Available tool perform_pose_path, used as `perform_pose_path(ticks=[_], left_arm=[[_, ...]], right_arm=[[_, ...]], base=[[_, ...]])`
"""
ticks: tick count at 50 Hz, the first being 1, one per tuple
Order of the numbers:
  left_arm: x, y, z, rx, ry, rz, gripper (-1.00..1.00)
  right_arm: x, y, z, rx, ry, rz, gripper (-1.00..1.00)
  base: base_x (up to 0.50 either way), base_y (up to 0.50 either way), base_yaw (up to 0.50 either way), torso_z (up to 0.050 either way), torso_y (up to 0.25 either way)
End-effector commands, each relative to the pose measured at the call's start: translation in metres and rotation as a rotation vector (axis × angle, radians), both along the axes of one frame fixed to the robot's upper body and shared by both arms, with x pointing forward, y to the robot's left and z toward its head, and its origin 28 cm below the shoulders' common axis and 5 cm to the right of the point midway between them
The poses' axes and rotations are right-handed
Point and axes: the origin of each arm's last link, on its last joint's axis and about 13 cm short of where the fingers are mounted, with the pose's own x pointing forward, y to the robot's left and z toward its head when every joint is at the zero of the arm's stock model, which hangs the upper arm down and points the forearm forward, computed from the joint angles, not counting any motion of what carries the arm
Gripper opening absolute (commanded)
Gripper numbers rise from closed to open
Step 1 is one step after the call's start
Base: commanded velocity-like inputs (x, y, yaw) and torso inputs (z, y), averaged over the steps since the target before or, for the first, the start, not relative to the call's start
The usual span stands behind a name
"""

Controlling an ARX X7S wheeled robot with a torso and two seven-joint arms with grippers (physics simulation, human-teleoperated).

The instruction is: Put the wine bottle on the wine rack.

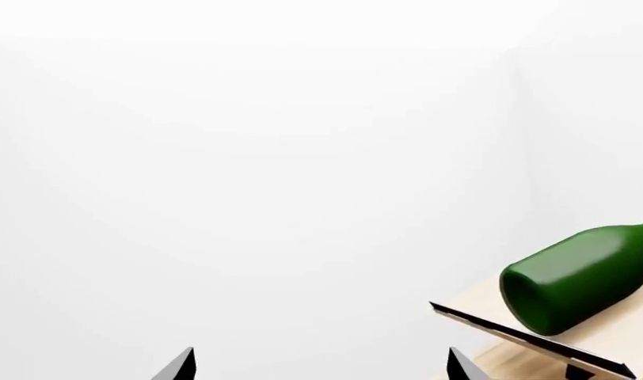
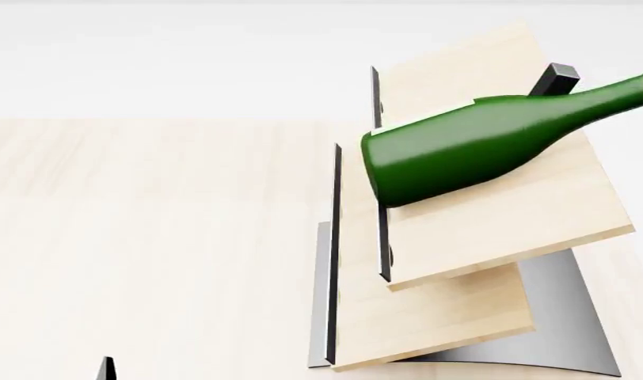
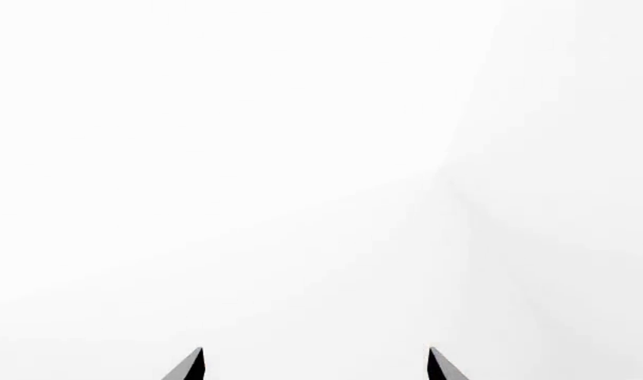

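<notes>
The dark green wine bottle [image 2: 480, 146] lies on its side across the upper slanted panel of the wine rack [image 2: 501, 229], base toward the panel's dark metal edge, neck running off the head view's right side. In the left wrist view the wine bottle [image 1: 586, 277] rests on the wine rack [image 1: 533, 336]. My left gripper [image 1: 321, 366] is open, apart from the bottle, with nothing between its fingers. The right gripper [image 3: 315, 366] is open too and faces only white background. In the head view only one dark fingertip [image 2: 107, 369] shows at the bottom left.
The rack stands on a pale wood tabletop [image 2: 142, 237], with a lower panel [image 2: 438, 324], a curved grey metal base [image 2: 559, 317] and a small black block [image 2: 559, 77]. White wall lies behind.
</notes>
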Motion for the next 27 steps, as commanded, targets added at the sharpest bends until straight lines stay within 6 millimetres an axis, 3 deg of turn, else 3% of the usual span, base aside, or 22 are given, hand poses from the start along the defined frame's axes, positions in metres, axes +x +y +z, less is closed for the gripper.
perform_pose_path(ticks=[1,27], left_arm=[[0.0,0.0,0.0,0.001,0.0,-0.001,1.0],[0.0,-0.001,0.0,0.004,-0.001,-0.001,1.0]], right_arm=[[-0.038,0.005,0.011,-0.04,-0.121,0.019,1.0],[-0.102,-0.002,0.036,-0.056,-0.285,0.071,1.0]], base=[[0.0,0.0,0.0,0.0,0.0],[0.0,0.0,0.0,0.0,0.0]])
